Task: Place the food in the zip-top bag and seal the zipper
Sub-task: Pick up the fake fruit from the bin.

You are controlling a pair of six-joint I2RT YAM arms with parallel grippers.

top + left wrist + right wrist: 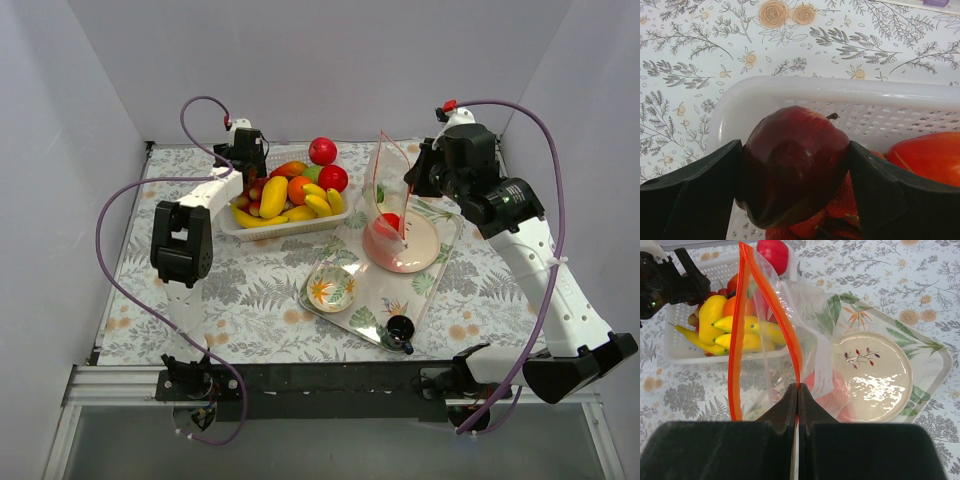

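The basket (pixel 285 228), heaped with food (pixel 273 195), crowds the far edge; the upright zip-top bag (pixel 385 185) and tray (pixel 365 318) block the right side. The surface (pixel 250 290) toward the near-left corner looks passable, I think.

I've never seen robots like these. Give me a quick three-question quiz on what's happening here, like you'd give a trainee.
1. True or false: the left gripper is shut on a banana.
2. What is the right gripper pinching? A) a plate B) the zip-top bag at its mouth C) nothing
3. Fill in: the bag's zipper is ____ (open/sealed).
Key: 1 false, it holds a dark red apple; 2 B; 3 open.
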